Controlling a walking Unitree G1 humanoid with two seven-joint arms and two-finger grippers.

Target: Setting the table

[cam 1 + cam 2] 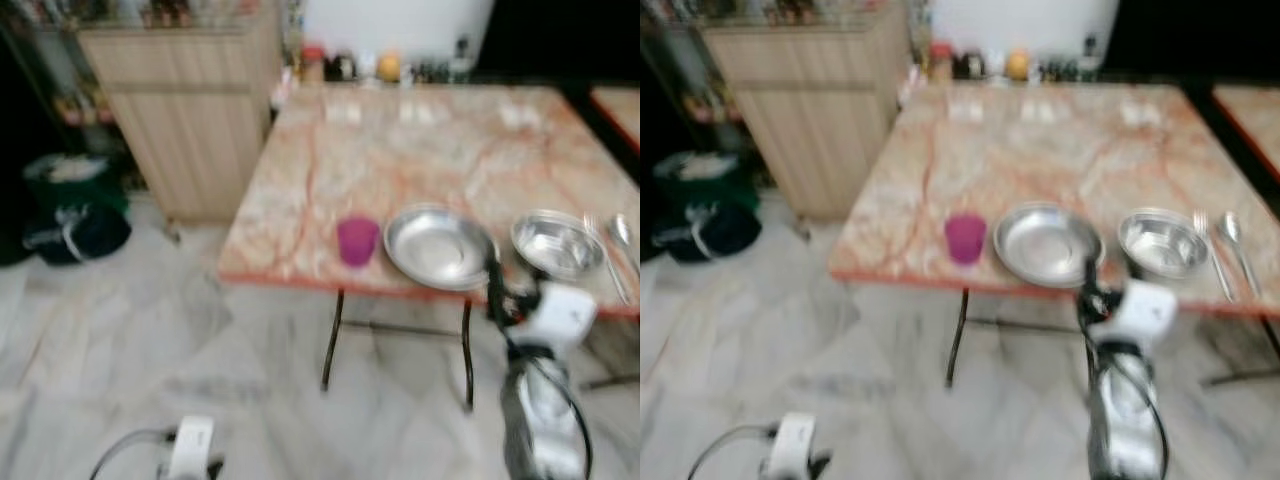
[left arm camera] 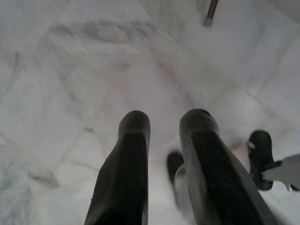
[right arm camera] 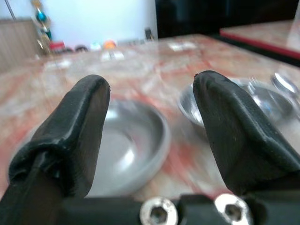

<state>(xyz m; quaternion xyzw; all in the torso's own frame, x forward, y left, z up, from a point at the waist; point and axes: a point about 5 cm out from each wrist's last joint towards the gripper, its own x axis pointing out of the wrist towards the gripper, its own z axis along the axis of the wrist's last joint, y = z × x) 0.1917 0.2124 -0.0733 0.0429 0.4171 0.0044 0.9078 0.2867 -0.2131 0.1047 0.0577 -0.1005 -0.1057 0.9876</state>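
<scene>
Right, you're standing off the near edge of the table [image 1: 440, 150], and most of one setting is already down. Along that edge, L to R: cup [image 1: 357, 240], plate [image 1: 440, 247], bowl [image 1: 556, 243], then fork [image 1: 1214, 255] and spoon [image 1: 1238, 245] lying side by side at the far R. Cup sits just beside the plate at its 9 o'clock; bowl is near the plate's 3 o'clock, apart from it; cutlery is just past the bowl's 3.

Your right gripper [image 3: 152, 122] is up above table height, just short of the edge, pointing at the gap btw plate and bowl. Fingers spread wide, nothing in them. Left gripper [image 2: 168, 154] hangs low over the floor [image 2: 93, 70], fingers slightly apart, also empty.

Judging by that, this setting looks about done: dish, bowl, drink, cutlery all placed. The rest of the tabletop is bare apart from small blurred items and jars at the 12 o'clock end, too soft to ID. Whether more settings are wanted, can't tell. Frames are blurred, so treat positions as approx.
</scene>
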